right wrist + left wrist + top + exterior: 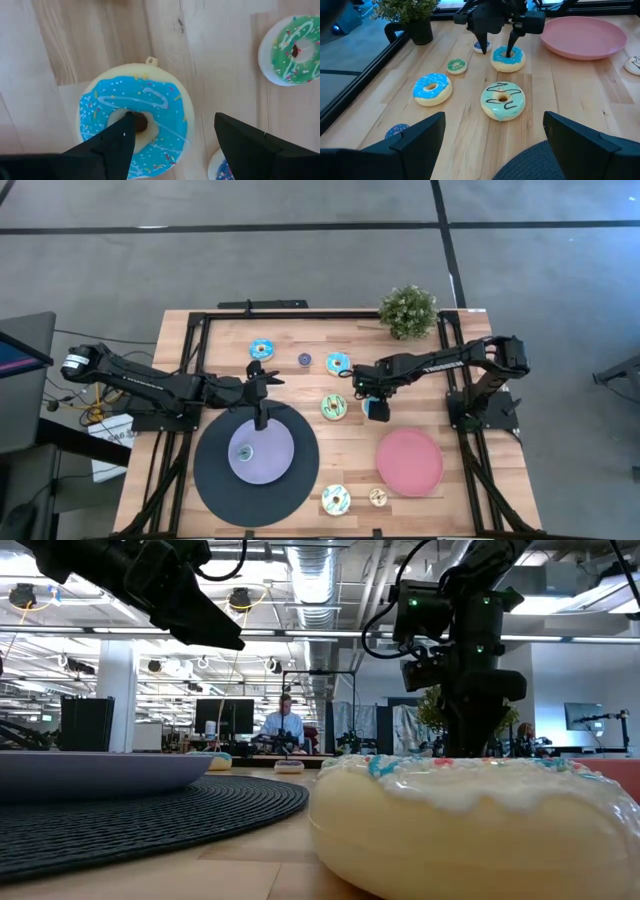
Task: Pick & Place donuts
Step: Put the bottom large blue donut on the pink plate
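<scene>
Right gripper (350, 372) points down over a blue-iced donut (338, 363), fingers spread apart: one fingertip (131, 120) sits in the donut's centre hole, the other finger (482, 40) stands outside its rim; the jaws straddle one side of the ring, not closed on it. Taking the potted plant (408, 310) at the table's far edge as landmark: this donut lies on the bare wood toward the table's middle from the plant. A small purple donut (305, 359) lies nearer the far edge, farther from the plant, between two other blue-iced donuts along the same row. A green-iced donut with dark squiggles (334, 407) lies nearer the front edge than the plant, close to the right gripper. The pink plate (409, 461) sits well to the front of the plant. At the front edge, far from the plant, rest a white-iced donut (336, 499) and a small pale one (378, 496) beside it, just off the pink plate's rim. Left gripper (268, 372) hovers above the black disc (210, 480), fingers wide apart and holding nothing, well across the table from the plant. The lavender plate (262, 451) lies on the disc with a small greenish donut (246, 450) on it.
</scene>
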Tool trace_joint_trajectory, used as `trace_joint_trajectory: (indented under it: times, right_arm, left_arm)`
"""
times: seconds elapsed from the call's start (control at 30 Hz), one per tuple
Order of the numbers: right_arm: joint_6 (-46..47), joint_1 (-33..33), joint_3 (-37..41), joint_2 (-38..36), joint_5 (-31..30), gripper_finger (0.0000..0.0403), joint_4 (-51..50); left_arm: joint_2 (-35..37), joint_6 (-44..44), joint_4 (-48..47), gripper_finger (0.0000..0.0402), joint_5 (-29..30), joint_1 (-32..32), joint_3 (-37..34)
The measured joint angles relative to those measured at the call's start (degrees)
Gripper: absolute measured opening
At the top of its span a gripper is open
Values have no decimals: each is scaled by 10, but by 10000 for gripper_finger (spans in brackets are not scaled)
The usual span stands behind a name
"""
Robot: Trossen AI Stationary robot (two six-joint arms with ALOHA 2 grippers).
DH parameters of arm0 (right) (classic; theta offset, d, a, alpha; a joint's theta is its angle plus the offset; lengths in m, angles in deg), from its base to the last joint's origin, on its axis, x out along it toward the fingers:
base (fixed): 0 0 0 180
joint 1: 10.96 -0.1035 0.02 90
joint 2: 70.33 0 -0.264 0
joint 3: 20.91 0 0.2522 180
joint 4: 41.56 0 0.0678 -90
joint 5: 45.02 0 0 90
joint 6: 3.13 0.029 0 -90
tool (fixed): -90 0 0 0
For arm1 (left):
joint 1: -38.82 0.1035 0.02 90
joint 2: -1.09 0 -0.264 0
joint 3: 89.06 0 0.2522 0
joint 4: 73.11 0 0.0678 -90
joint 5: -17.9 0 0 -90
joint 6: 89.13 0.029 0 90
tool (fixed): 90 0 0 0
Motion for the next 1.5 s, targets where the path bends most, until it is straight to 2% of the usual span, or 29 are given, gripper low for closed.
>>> trace_joint_trajectory:
  times: [0.27,0.4,0.5,0.63,0.73,0.9,1.07,1.17,1.3,1.4,1.5]
  right_arm:
    - [14,5,0,0,13,250,0]
    - [20,4,0,0,60,232,0]
    - [17,-2,0,0,22,216,0]
    - [29,-1,0,0,36,198,9]
    - [38,-5,0,0,-8,188,5]
    - [45,-5,0,0,21,180,16]
    - [54,-6,0,0,21,191,14]
    - [47,-9,0,0,-6,205,13]
    - [52,-11,0,0,7,225,13]
    - [46,-13,5,0,-16,232,15]
    - [58,-12,20,0,24,232,32]
  left_arm:
    - [0,0,0,329,0,0,0]
    - [0,0,0,329,0,0,0]
    - [0,0,0,329,0,0,0]
    - [0,0,0,329,0,0,0]
    - [0,0,0,329,0,0,0]
    - [0,0,0,329,0,0,0]
    - [0,0,0,329,0,0,0]
    - [0,0,0,329,0,0,0]
    - [0,0,0,329,0,0,0]
    - [0,0,0,329,0,0,0]
    - [0,0,0,329,0,0,0]
